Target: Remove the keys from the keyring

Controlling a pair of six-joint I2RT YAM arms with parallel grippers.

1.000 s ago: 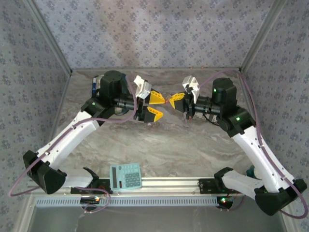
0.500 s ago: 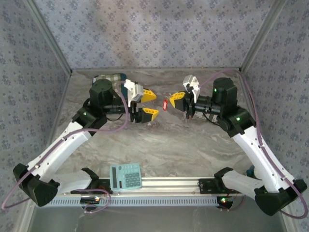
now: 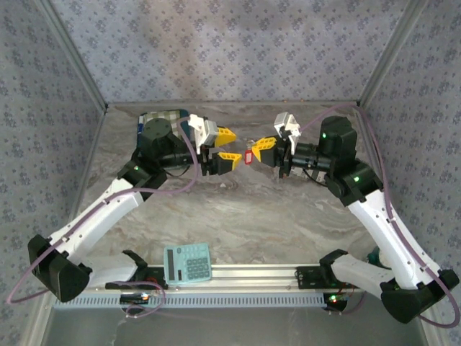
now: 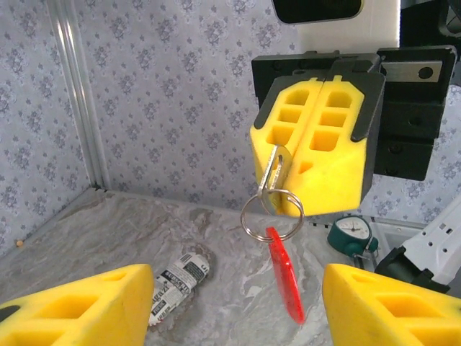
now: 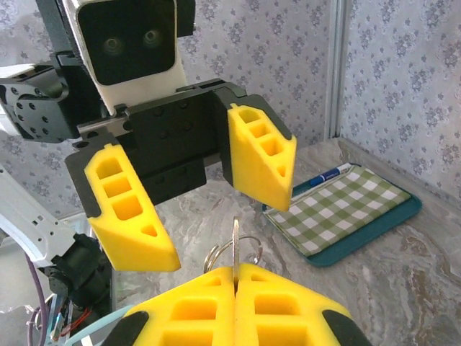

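Flowered wallpaper is closing in three sides of a marbled counter [image 3: 238, 216], and both arms are reaching in toward each other above its far half.

My right end effector [image 3: 259, 148] is clamping fully shut on a silver key [image 4: 272, 167], pinching it by the end away from the keyring, at the very tips of the yellow fingers. My left end effector [image 3: 228, 146] is facing it, apart from it, with its fingers spread wide and nothing between them.

Risks, as I am judging them:
- The pinch on the silver key is looking shallow. A hard pull from the left could drag it out, and the whole bunch would be falling to the counter.
- The keyring [image 4: 272, 216] is hanging free, so a brush from one finger could set it swinging or turning out of line.
- The ring is looking like a split coil. A straight tug would probably just be jamming a key against it rather than threading it off.

The task's things are all hanging in the air between the two end effectors, clear of the counter. The keyring is a thin bright wire loop, passing through the hole in the silver key. A red key [image 4: 286, 281] tag is dangling below the ring, flat, narrow and oblong, turning nearly edge-on to the left wrist camera, so it is offering little to grab.
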